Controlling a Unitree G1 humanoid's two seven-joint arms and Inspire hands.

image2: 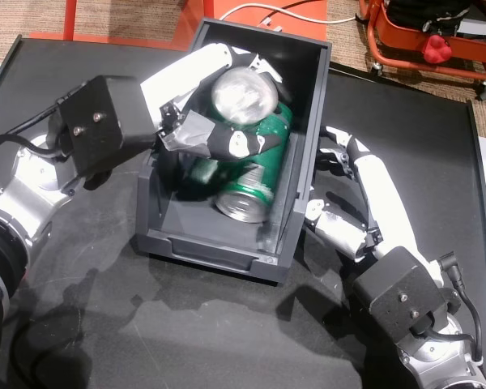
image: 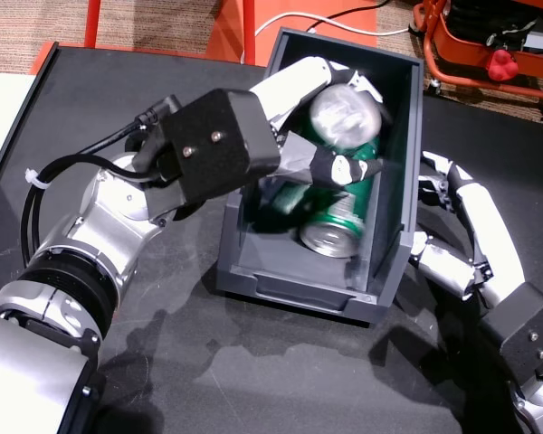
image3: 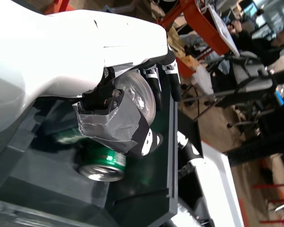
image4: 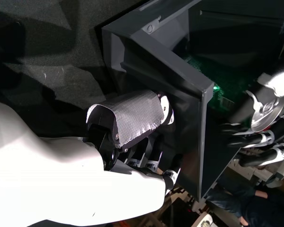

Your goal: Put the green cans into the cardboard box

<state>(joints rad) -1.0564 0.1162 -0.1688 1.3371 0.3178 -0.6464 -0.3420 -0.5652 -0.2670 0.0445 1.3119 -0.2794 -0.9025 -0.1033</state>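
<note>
The box is a dark grey open bin [image: 299,294] [image2: 202,251] on the black table. My left hand [image: 290,99] [image2: 198,77] reaches in from the left and is shut on a green can [image: 348,122] [image2: 247,101], silver end up, held above the bin floor. In the left wrist view the taped thumb [image3: 118,127] presses on that can [image3: 135,92]. A second green can [image: 335,231] [image2: 247,198] [image3: 102,168] lies on its side inside. My right hand [image: 462,226] [image2: 352,194] [image4: 128,118] rests open against the bin's outer right wall [image4: 180,75].
An orange cart [image: 489,45] stands off the table's far right corner, and red frame legs [image: 235,32] with a white cable [image: 317,18] are behind the bin. Bare black tabletop [image: 253,380] lies in front. A seated person [image3: 255,38] shows in the left wrist view's background.
</note>
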